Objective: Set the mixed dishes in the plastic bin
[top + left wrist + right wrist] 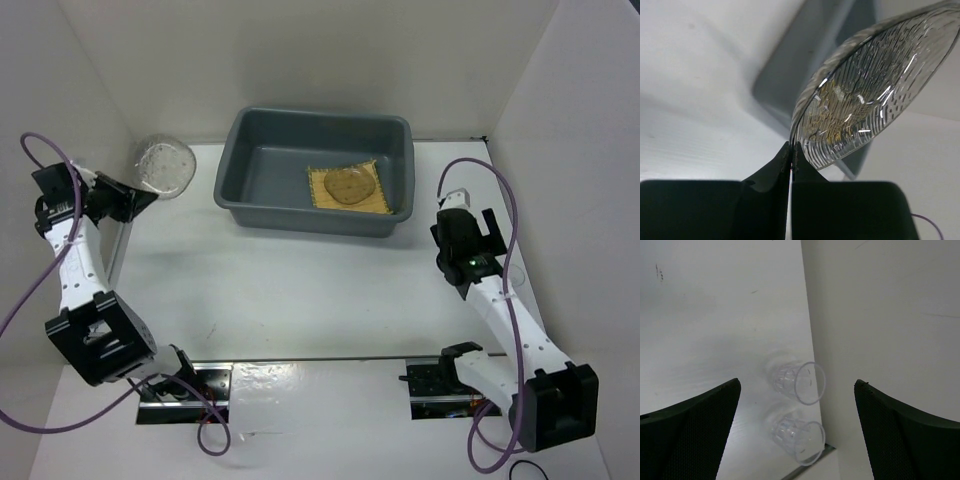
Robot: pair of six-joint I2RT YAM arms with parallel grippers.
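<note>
Left gripper (791, 150) clamps the rim of a saucer (870, 90) near the bin (250, 150); right gripper (796, 386) gapes empty over two cups (799, 440).

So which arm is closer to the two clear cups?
Right. The right tool, open, hangs over the cups by the wall; the left tool is across the table, shut on a saucer.
</note>
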